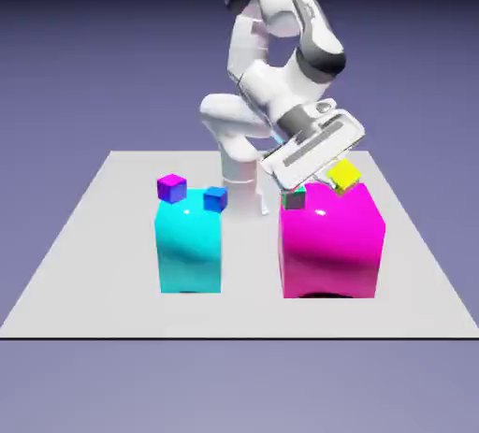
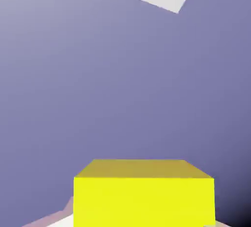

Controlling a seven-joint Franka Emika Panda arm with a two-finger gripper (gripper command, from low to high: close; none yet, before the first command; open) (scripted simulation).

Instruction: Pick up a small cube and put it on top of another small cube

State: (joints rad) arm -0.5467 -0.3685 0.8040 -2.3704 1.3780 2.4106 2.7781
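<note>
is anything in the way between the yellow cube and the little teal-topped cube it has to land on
Nothing visible. The claw is shut on the yellow cube, held above the magenta block. The teal-topped cube sits on that block's top toward the exterior view's left, with only open space between the two.

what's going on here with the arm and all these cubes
The white arm's gripper is shut on the tiny yellow cube, held tilted just above the magenta block, near its back. The grey cube with a teal-green top sits on that block's back left corner, so the yellow one has not yet been set on it. A tiny purple cube and a tiny blue cube rest on the cyan block, untouched.
</note>
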